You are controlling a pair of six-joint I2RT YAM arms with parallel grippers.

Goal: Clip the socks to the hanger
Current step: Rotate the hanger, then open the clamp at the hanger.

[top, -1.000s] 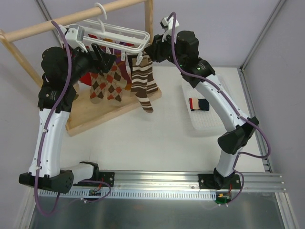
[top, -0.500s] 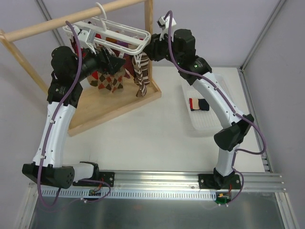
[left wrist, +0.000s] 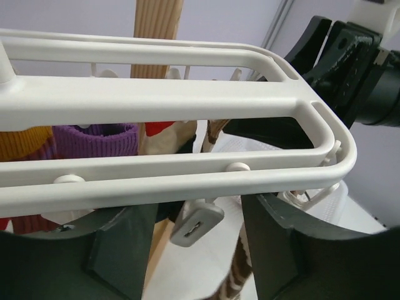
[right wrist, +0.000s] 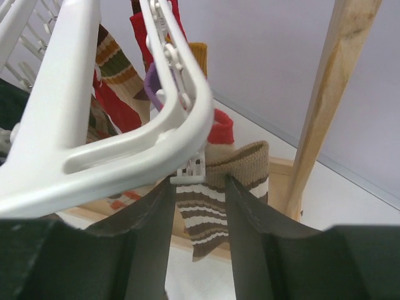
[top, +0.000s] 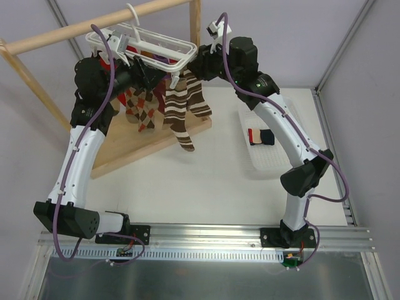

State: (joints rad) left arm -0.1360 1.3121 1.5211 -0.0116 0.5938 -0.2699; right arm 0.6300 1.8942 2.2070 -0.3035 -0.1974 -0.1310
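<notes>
Nearest me, at 6 o'clock in the overhead view, both arm bases are bolted to the edge of the pale counter (top: 206, 187).

Out toward 3 o'clock a white mesh basket (top: 275, 164) lies flat on it. It holds one small bundle of folded socks (top: 261, 136) in red, white and dark navy, midway along the basket's left side.

Farther off, around 11 o'clock, the board of a wooden stand (top: 134, 145) carries an upright post (right wrist: 325, 106) and a rail (top: 37, 39) across the top. The hanger (top: 159, 45), a white barred frame, hooks over that rail.

Clipped beneath the frame, brown-red argyle socks (top: 142, 107) dangle on the left and brown-white striped socks (top: 181, 109) on the right, one striped toe hanging past the front edge of the stand's board. The left wrist camera also shows a purple cuff (left wrist: 94, 139) tucked under the bars.

The left end effector (top: 142, 74) comes up under the frame's near long side. Its fingers are spread wide and the frame's bar crosses just above them. One small clip (left wrist: 197, 222) dangles in the gap with nothing in it.

The right end effector (right wrist: 199, 187) sits at the frame's right-hand corner, about 12 o'clock. Its fingers are parted. Seen between them, a corner clip (right wrist: 187, 169) bites the cuff of a striped sock. I cannot tell whether either finger touches the fabric.
</notes>
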